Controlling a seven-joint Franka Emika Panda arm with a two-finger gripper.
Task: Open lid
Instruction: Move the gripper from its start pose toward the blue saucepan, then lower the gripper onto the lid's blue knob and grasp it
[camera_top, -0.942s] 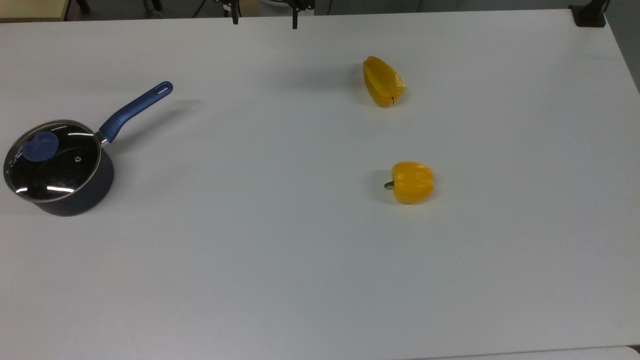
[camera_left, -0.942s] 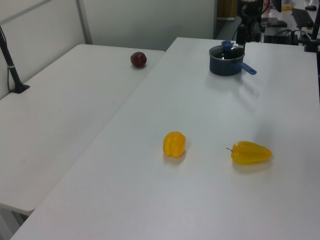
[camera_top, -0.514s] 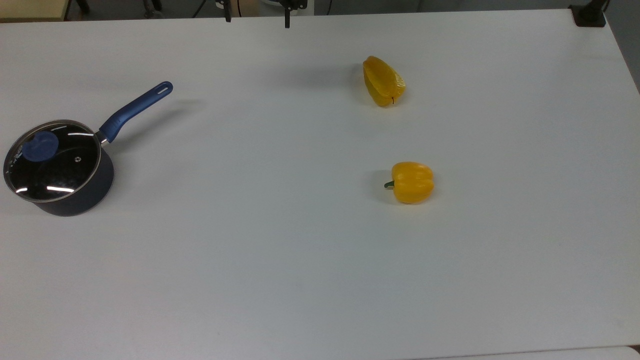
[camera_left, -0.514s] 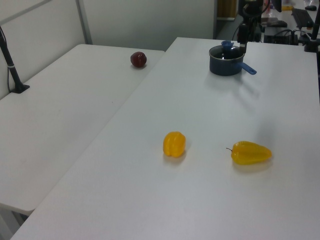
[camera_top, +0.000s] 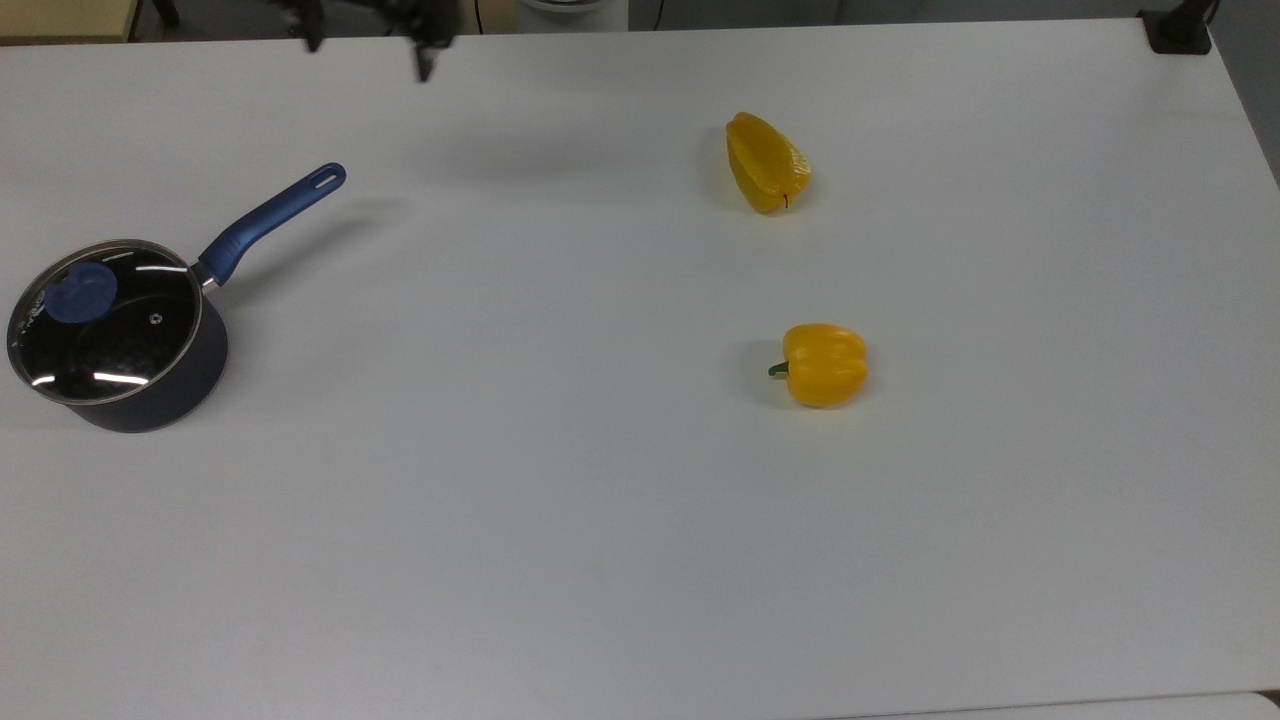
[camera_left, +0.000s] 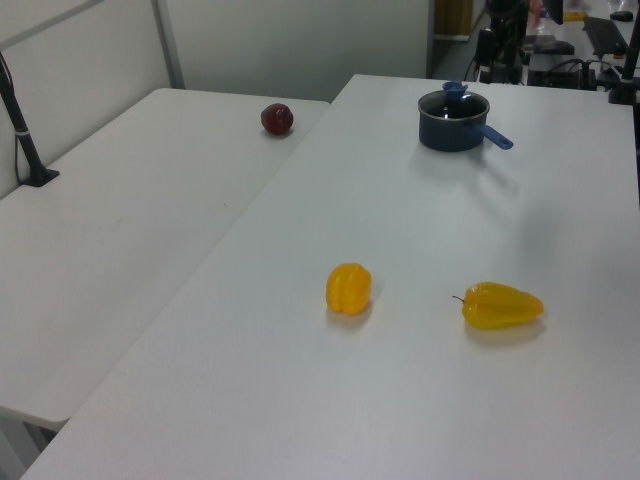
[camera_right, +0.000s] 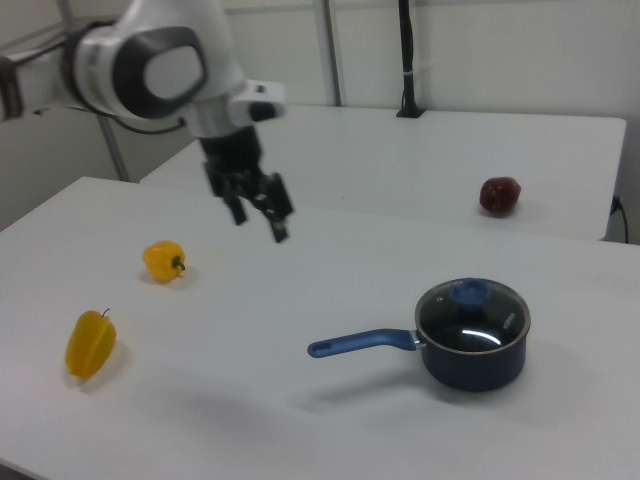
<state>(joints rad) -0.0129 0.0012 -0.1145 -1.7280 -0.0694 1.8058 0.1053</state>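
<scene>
Clearly lid (camera_right: 471, 309) on saucepan (camera_right: 470, 365); gripper (camera_right: 259, 226) apparently spread (right view).

We find the lid (camera_top: 105, 322) seated flat and level on its saucepan (camera_top: 165, 395), closed. It is round clear glass with a thin metal rim, a blue knob (camera_top: 80, 293) at its centre and a small vent hole (camera_top: 155, 319) beside the knob. In the top view it lies at the tabletop's (camera_top: 600, 500) left edge; in the right view, lower right (camera_right: 471, 313).
</scene>
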